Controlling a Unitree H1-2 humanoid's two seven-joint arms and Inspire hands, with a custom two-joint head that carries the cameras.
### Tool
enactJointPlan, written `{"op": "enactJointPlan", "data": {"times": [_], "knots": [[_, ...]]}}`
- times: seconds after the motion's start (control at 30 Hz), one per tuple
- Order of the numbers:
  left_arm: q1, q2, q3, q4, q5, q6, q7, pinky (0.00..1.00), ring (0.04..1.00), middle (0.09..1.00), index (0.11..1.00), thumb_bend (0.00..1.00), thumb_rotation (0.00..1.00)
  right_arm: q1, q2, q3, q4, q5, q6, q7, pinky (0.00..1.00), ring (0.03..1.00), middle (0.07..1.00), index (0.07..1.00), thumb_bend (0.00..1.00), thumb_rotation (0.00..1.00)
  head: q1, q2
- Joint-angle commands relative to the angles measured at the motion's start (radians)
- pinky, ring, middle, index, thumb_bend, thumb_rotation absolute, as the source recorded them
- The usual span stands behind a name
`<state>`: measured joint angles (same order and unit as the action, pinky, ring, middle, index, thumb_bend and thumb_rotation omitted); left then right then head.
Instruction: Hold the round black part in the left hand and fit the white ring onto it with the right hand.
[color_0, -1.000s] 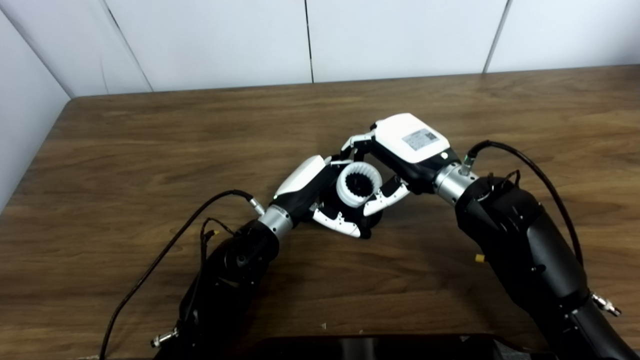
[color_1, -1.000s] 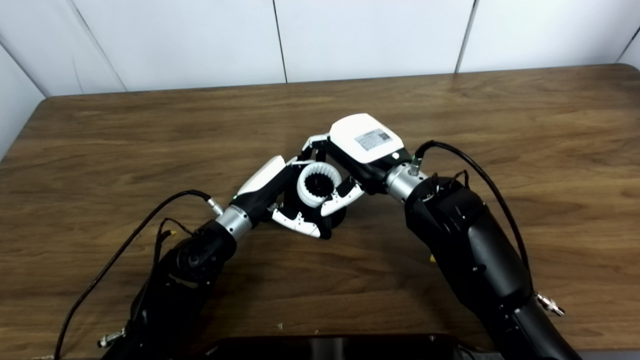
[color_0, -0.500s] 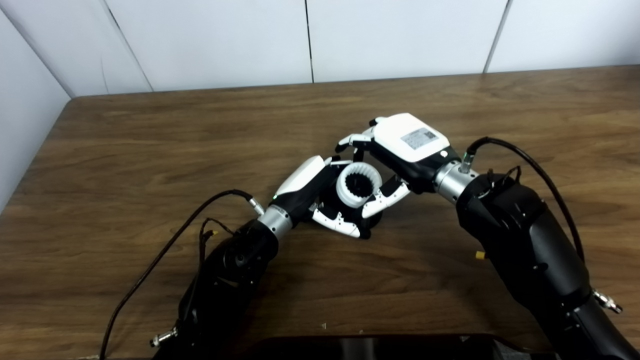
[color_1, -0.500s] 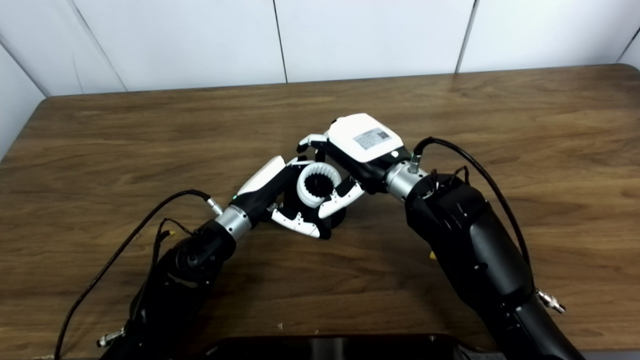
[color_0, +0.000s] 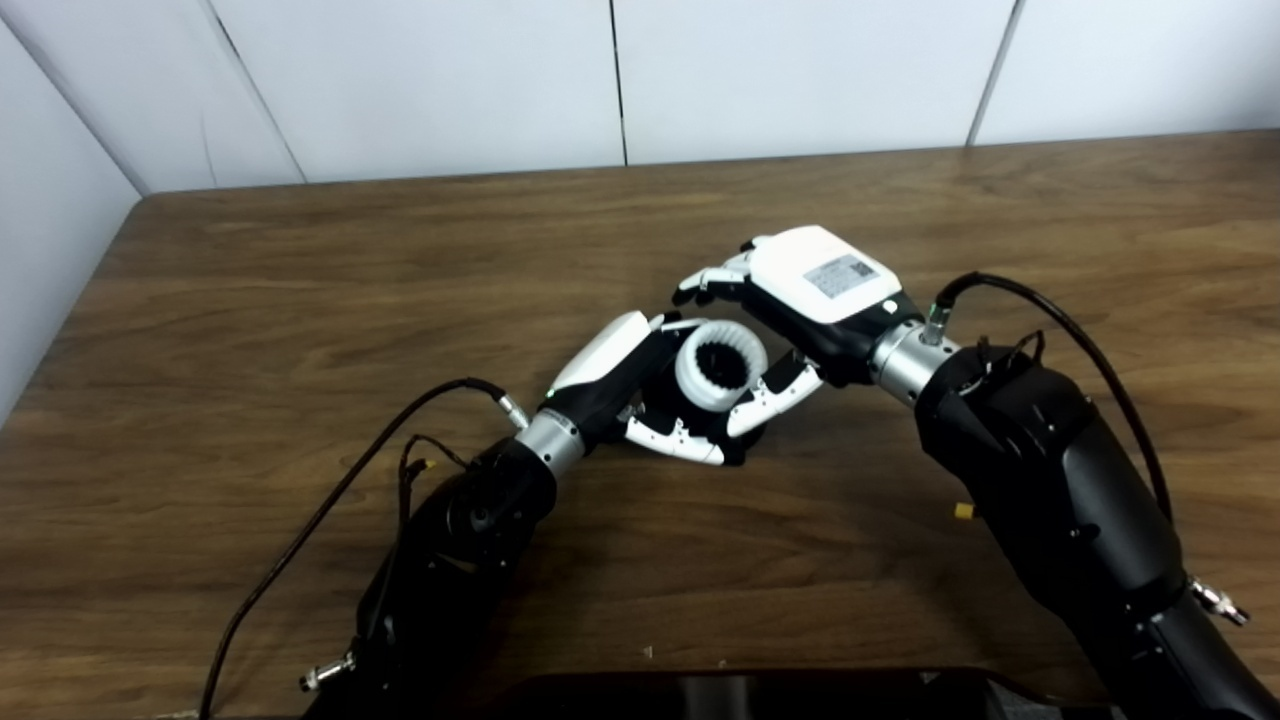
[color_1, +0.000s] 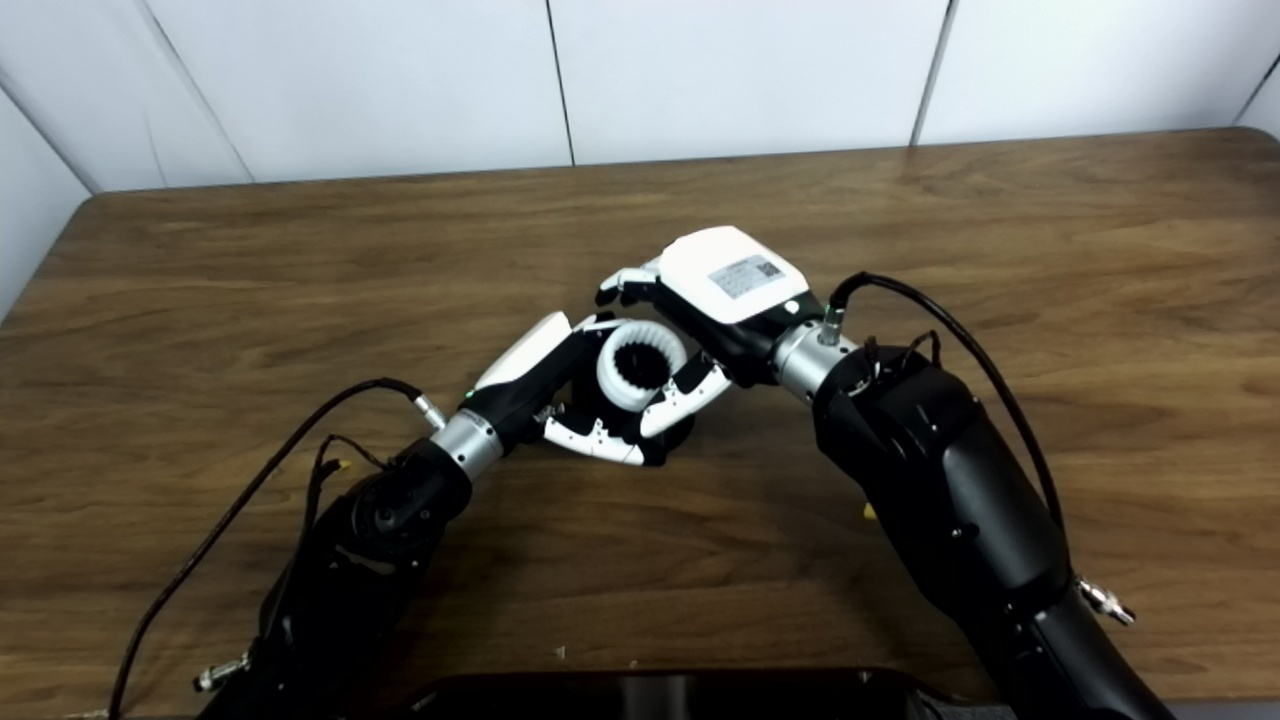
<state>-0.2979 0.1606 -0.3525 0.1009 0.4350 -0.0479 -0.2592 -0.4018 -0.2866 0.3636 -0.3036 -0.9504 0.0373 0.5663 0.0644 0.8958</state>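
Observation:
My left hand (color_0: 640, 385) is shut around the round black part (color_0: 722, 362), which is mostly hidden by its fingers and by the ring. The white ring (color_0: 692, 372) sits on top of the black part, with the part's dark toothed inside showing through the ring's hole. My right hand (color_0: 800, 300) is just right of and behind the ring. Its fingers (color_0: 702, 285) are spread and lifted off the ring, and its thumb (color_0: 775, 392) lies close along the ring's right side. Both hands are low over the wooden table (color_0: 300, 300).
A dark object (color_0: 760, 695) lies along the table's near edge. White wall panels (color_0: 450, 80) stand behind the table and at its left edge. A black cable (color_0: 330, 510) loops beside each forearm.
My right hand's fingers have lifted off the ring's far rim and spread apart. The ring stays on the black part. My left hand still holds the part.

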Motion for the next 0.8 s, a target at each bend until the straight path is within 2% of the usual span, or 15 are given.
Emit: {"op": "enactJointPlan", "data": {"times": [0.0, 0.2, 0.37, 0.77], "knots": [[-0.033, 0.015, 0.007, -0.018, 0.023, 0.025, 0.001, 1.0, 0.916, 0.897, 0.892, 0.99, 0.32, -0.042, -0.001, -0.013, -0.03, 0.005, -0.006, -0.017, 0.9, 0.813, 0.807, 0.8, 0.97, 0.51, 0.001, 0.0], [-0.023, 0.015, 0.018, -0.019, 0.025, 0.031, 0.012, 1.0, 0.935, 0.935, 0.945, 1.0, 0.32, -0.038, -0.007, -0.014, -0.03, 0.005, -0.01, -0.021, 0.89, 0.806, 0.804, 0.796, 0.97, 0.53, 0.004, 0.001], [-0.018, 0.015, 0.03, -0.022, 0.011, 0.03, 0.009, 1.0, 0.958, 0.966, 0.989, 1.0, 0.37, -0.034, -0.013, -0.016, -0.026, 0.013, -0.014, -0.025, 0.87, 0.785, 0.8, 0.794, 0.99, 0.52, 0.005, 0.003], [-0.003, 0.009, 0.045, -0.031, 0.0, 0.039, 0.019, 1.0, 0.957, 0.956, 0.99, 1.0, 0.39, -0.026, -0.014, -0.016, -0.03, 0.015, 0.0, -0.008, 0.87, 0.77, 0.8, 0.798, 1.0, 0.52, 0.009, 0.009]]}}
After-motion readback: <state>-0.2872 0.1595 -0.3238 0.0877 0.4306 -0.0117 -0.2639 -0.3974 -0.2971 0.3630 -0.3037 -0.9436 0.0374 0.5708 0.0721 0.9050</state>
